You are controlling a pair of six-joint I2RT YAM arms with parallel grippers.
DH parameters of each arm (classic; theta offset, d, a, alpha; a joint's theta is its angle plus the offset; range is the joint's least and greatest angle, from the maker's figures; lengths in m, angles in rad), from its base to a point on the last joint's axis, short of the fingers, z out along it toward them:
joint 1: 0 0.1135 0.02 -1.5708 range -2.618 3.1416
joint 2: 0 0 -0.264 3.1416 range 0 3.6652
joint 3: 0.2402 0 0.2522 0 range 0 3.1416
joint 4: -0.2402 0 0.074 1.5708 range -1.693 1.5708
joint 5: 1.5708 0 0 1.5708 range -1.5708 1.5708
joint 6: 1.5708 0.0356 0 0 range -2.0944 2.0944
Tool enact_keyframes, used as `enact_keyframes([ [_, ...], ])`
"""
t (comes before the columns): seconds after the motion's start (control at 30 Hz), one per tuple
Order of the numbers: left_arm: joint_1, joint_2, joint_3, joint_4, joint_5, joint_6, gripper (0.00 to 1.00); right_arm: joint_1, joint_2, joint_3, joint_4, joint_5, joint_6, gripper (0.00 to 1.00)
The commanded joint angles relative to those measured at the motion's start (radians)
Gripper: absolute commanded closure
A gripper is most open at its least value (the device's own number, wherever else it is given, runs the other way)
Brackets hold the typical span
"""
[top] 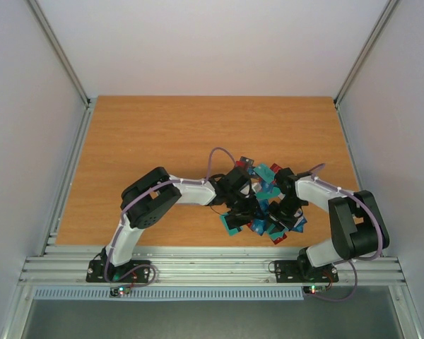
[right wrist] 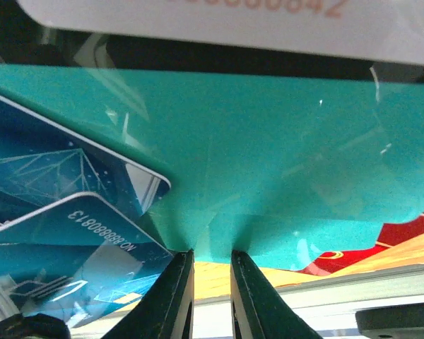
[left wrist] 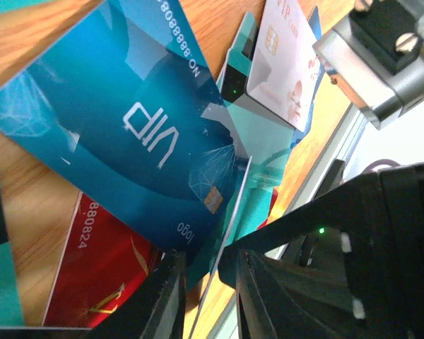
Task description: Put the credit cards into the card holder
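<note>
- Near-centre on the table (top: 162, 127): credit cards (top: 266, 172) heaped loose, apparently none stowed; card holder not made out.
- Left gripper (left wrist: 205, 282): narrow gap round blue VIP card (left wrist: 127, 127) edge; grip uncertain.
- Right gripper (right wrist: 212, 258): slightly open at teal card's edge.

Overhead view – wrists close over cards (left wrist: 127, 127).

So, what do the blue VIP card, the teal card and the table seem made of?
The blue VIP card: probably glossy printed plastic; light glints on it, and a metallic chip is set in. The teal card: smooth shiny plastic, it seems, showing soft reflections. The table: wood or wood-look laminate, matt orange-brown with fine grain.
</note>
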Motion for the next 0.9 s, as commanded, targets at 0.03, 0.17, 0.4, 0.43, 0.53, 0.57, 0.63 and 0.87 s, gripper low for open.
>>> enact_keyframes([
  [0.03, -0.005, -0.044, 0.007, -0.058, -0.031, 0.044, 0.84, 0.013, 0.066, -0.058, 0.206, 0.035, -0.011, 0.84],
  [0.17, -0.003, -0.055, 0.009, -0.105, -0.058, 0.069, 0.93, 0.012, 0.067, -0.056, 0.202, 0.037, -0.015, 0.84],
  [0.4, 0.008, -0.104, 0.008, -0.147, -0.072, 0.104, 1.0, 0.013, 0.037, -0.036, 0.177, 0.03, -0.044, 0.8],
  [0.43, 0.014, -0.115, 0.008, -0.153, -0.071, 0.107, 1.0, 0.012, 0.015, -0.029, 0.171, 0.028, -0.053, 0.79],
  [0.53, 0.04, -0.147, 0.003, -0.16, -0.062, 0.109, 1.0, 0.013, -0.049, -0.011, 0.149, 0.024, -0.071, 0.76],
  [0.57, 0.051, -0.162, -0.002, -0.16, -0.059, 0.108, 1.0, 0.012, -0.064, -0.001, 0.137, 0.02, -0.078, 0.74],
  [0.63, 0.072, -0.193, -0.009, -0.162, -0.055, 0.109, 1.0, 0.012, -0.085, 0.028, 0.108, 0.015, -0.096, 0.71],
  [0.87, 0.157, -0.337, -0.021, -0.259, -0.071, 0.169, 1.0, 0.012, -0.153, 0.146, 0.004, 0.014, -0.179, 0.62],
])
